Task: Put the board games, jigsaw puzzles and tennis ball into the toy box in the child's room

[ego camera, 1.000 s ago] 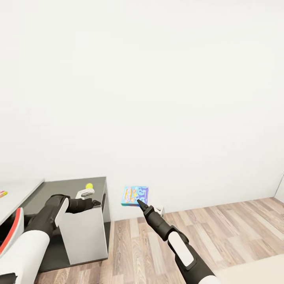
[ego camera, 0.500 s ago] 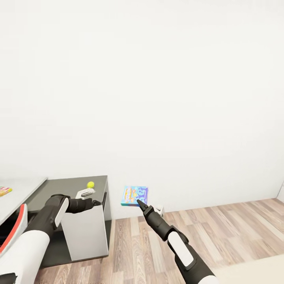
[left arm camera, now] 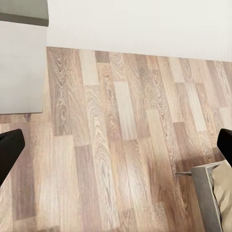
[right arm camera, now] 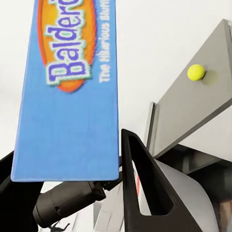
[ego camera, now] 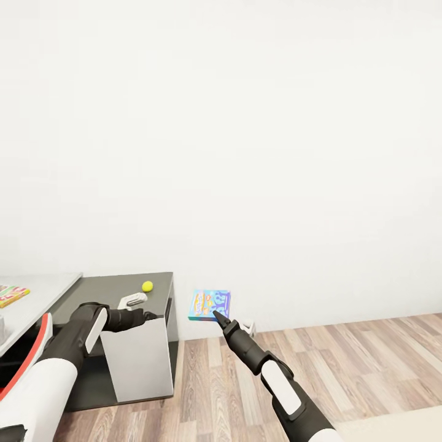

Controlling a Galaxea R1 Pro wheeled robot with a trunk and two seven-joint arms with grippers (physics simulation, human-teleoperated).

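Blue board game [ego camera: 210, 305] is clamped upright in the right gripper [ego camera: 217, 315], held over the wooden floor [ego camera: 368, 350] at picture centre. Tennis ball [ego camera: 147, 286] rests on the table [ego camera: 116, 288] at 9 o'clock from the box. Left gripper [ego camera: 149, 315] carries nothing; in its wrist view the fingers [left arm camera: 9, 154] stand wide apart. Judged step: carrying the game toward the toy box. Next move calls for turning along the table to find it.
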